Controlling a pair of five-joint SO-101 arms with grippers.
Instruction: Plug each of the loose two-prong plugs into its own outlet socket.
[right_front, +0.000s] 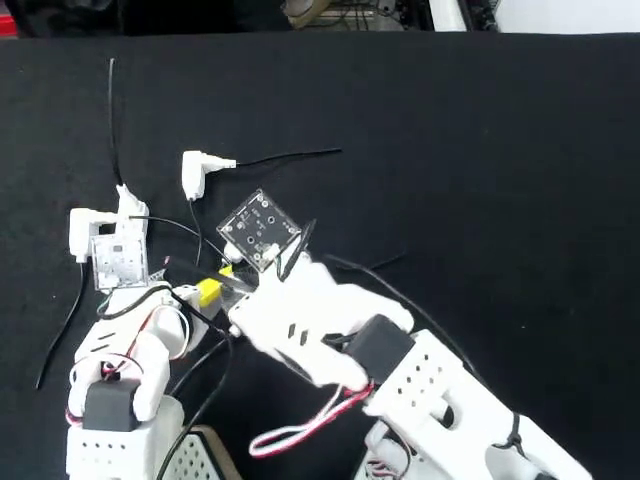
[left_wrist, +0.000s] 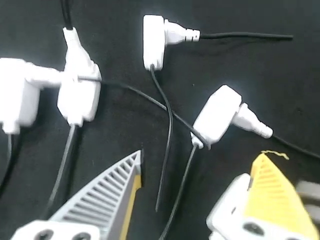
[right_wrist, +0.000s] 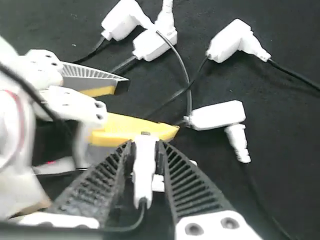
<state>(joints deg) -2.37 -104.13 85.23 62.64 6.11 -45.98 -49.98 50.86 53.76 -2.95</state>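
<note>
My right gripper (right_wrist: 145, 147) clamps one plug (right_wrist: 144, 172); left gripper (left_wrist: 200, 160) spread wide, empty. The other plugs I see sit in sockets; I judge only the clamped one awaits insertion.

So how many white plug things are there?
5. The first plug and second plug sit together on the left, the third plug lies farther back, the fourth plug lies near the right gripper, which holds the fifth plug. More may be hidden.

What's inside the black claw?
A white plug is pinched between the right gripper's black fingers, with its cord trailing out the back. The fingers cover the plug's sides, and its prongs are hidden.
</note>
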